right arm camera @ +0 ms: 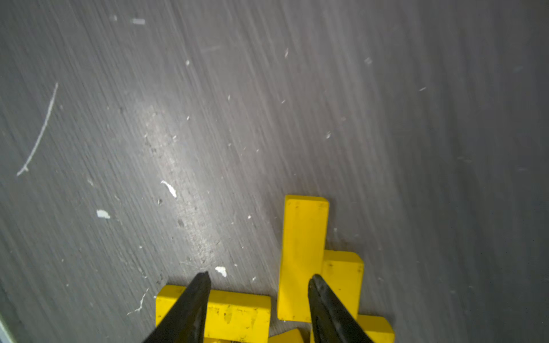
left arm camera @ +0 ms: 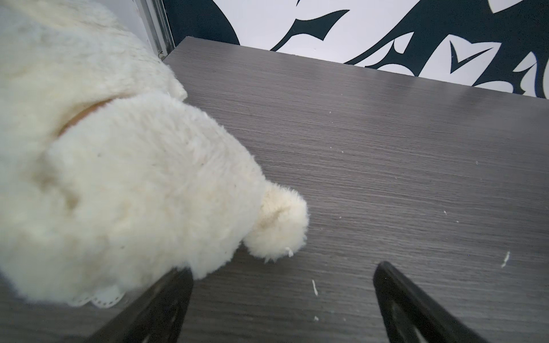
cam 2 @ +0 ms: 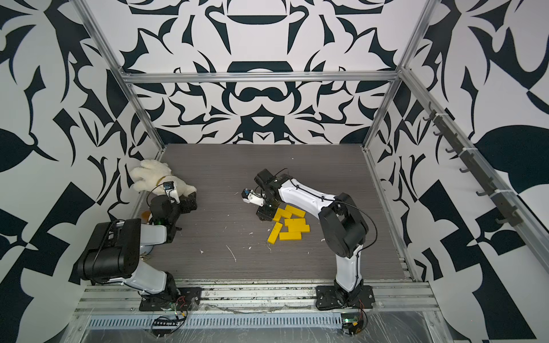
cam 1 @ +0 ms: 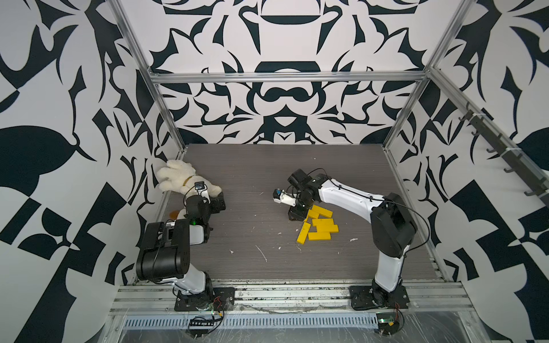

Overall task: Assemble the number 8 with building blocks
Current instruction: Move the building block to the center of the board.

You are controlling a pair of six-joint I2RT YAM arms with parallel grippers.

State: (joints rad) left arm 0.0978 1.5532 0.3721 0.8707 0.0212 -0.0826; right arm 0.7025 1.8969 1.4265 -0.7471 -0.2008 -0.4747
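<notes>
Several yellow building blocks (cam 1: 319, 225) (cam 2: 289, 225) lie in a loose, partly overlapping pile right of the table's middle. They form no number 8 shape. My right gripper (cam 1: 297, 213) (cam 2: 264, 212) points down at the pile's far left end. In the right wrist view this gripper (right arm camera: 260, 276) has its jaws apart. One fingertip is over a crosswise block (right arm camera: 237, 311), the other over a long block (right arm camera: 303, 237), and neither block is clasped. My left gripper (cam 1: 218, 203) (left arm camera: 283, 267) is open and empty beside the plush toy.
A white plush toy (cam 1: 178, 178) (cam 2: 151, 175) (left arm camera: 118, 178) lies at the far left against the wall, touching one left finger. White specks and a scratch (cam 1: 261, 252) mark the dark wood-grain table (cam 1: 252, 178). Patterned walls enclose three sides.
</notes>
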